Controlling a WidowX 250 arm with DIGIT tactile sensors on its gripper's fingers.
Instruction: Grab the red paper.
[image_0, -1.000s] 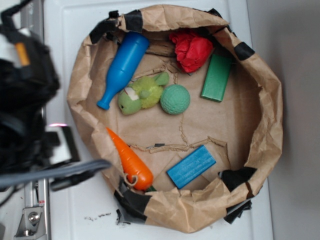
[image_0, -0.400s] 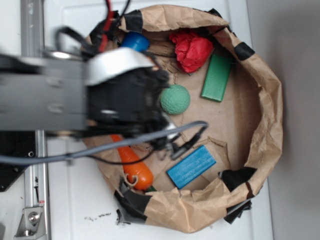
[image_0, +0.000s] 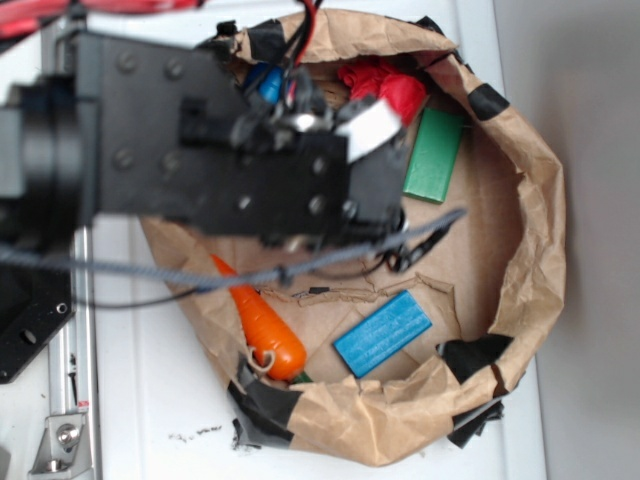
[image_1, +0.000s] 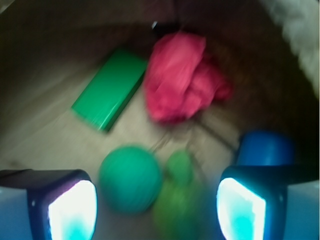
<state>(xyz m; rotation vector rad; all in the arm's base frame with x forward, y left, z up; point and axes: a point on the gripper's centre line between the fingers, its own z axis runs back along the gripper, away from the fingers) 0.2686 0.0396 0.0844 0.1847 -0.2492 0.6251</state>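
1. Red paper (image_1: 182, 77): bright red, crumpled into a lumpy wad, folds blurred in the wrist view.
2. Lying on the bag (image_0: 520, 200) floor near the far rim, just beside the green block (image_0: 433, 155); partly hidden under the arm (image_0: 210, 150) in the exterior view.
3. In the wrist view, ahead of the gripper (image_1: 155, 205) and well apart from the fingers (image_1: 70, 207); green ball (image_1: 130, 177) and green plush (image_1: 180, 195) between them and the wad, blue bottle (image_1: 265, 147) at right.
4. Arm stretched in from the left over the bag, covering its upper left part.
5. Fingers spread wide, nothing between them.
6. Carrot (image_0: 262, 325) and blue block (image_0: 382, 333) uncovered near the front rim.
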